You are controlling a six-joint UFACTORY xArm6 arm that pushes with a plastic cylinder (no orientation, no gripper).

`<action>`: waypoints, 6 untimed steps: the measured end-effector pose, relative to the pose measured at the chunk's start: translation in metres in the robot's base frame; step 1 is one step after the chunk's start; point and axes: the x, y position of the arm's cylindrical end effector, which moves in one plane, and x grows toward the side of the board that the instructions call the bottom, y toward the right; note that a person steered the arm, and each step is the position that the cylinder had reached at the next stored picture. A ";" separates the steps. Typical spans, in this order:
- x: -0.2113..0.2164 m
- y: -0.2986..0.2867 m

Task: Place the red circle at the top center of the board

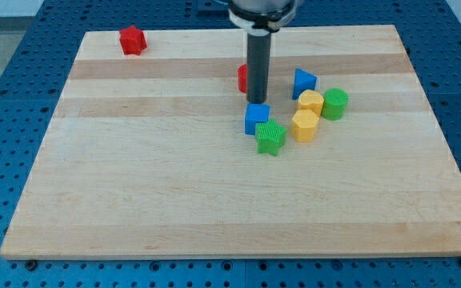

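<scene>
The red circle (242, 78) lies near the board's upper middle, mostly hidden behind my rod. My tip (257, 102) rests on the board just to the right of and below the red circle, touching or nearly touching it. A blue cube (256, 118) sits directly below my tip. A green star (270, 138) lies below and right of the cube.
A red star (133, 40) sits at the board's top left. A blue triangle (303, 82), a yellow heart-like block (310, 102), a yellow hexagon (304, 126) and a green cylinder (334, 104) cluster to the right of my tip. The wooden board (134, 184) lies on a blue perforated table.
</scene>
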 end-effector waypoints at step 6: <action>-0.058 0.030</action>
